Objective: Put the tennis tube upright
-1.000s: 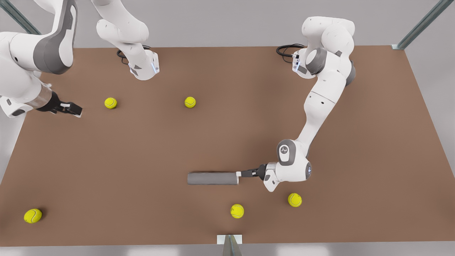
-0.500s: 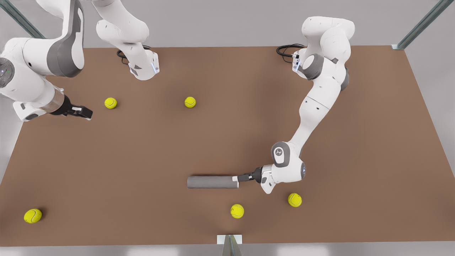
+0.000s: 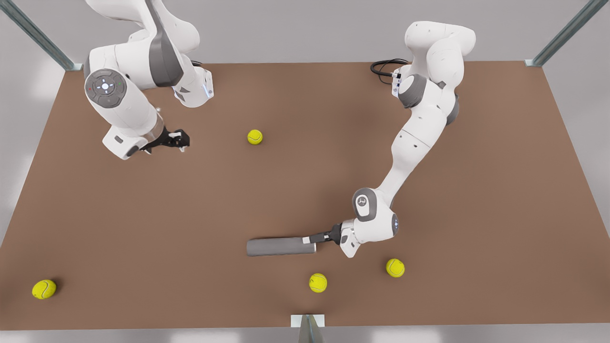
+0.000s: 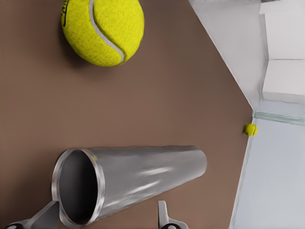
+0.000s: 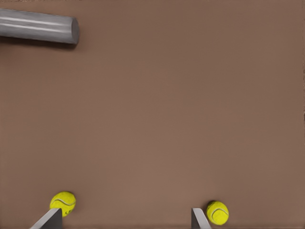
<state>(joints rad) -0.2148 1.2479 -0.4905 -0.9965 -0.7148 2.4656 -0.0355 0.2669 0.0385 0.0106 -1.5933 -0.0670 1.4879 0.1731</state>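
Note:
The tennis tube [image 3: 280, 247] is a grey cylinder lying on its side on the brown table [image 3: 305, 190], near the front edge. In the left wrist view its open, light-rimmed mouth [image 4: 78, 186] faces the camera. My left gripper [image 3: 309, 239] is at that end, on the front view's right of the tube. It is open, and its fingertips [image 4: 162, 210] stand on either side of the tube's rim [image 4: 108, 204]. My right gripper [image 3: 178, 139] hovers open over the far left of the table, away from the tube [image 5: 38, 26].
Several yellow tennis balls lie about: one mid-table [image 3: 255, 137], two near the tube [image 3: 318, 282] [image 3: 395, 267], one at the near left corner [image 3: 44, 289]. Another ball [image 4: 102, 29] lies hidden behind the right arm. Two balls [image 5: 63, 203] [image 5: 218, 213] lie near the right fingers.
The right arm swung toward the front view's right and now covers the ball that lay beside it. The left gripper pressed in along the tube, which shifted slightly left and tilted.

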